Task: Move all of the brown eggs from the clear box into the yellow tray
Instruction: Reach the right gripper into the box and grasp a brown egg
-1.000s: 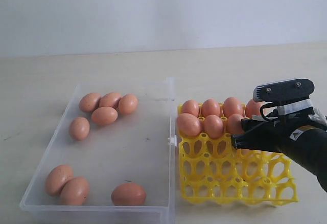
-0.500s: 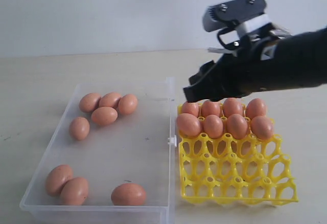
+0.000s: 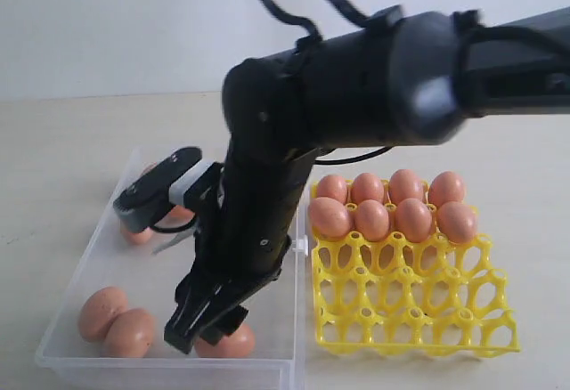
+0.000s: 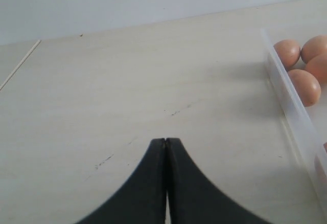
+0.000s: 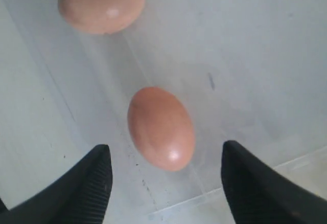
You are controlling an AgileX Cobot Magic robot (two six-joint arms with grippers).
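Right gripper [image 5: 166, 147] wide over brown egg [image 5: 161, 128]

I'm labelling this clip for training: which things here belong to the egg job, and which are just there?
Job: loose eggs, seated eggs, box, tray, right gripper open over an egg.
Just there: table, left gripper, shut.

Eight brown eggs [image 3: 371, 219] fill two rows of the yellow tray [image 3: 410, 308], and others lie in the clear box [image 3: 276, 337] beside it.
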